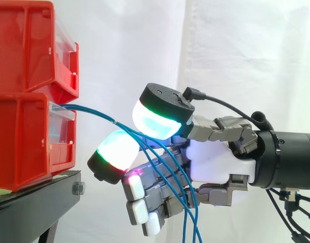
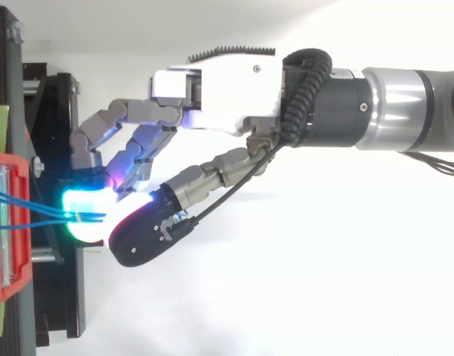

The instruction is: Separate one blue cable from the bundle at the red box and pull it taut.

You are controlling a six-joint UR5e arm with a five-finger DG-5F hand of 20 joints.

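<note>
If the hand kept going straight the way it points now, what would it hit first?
Most likely the front of the lower red bin: the hand points left at it in both views, roughly level with the slot where the blue cables leave. Those cables run along that line to the hand.

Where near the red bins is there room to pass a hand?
Free: above the blue cables, between the upper red bin and the hand; also under the hand, right of the black stand. Crowded where cables meet the hand.
</note>
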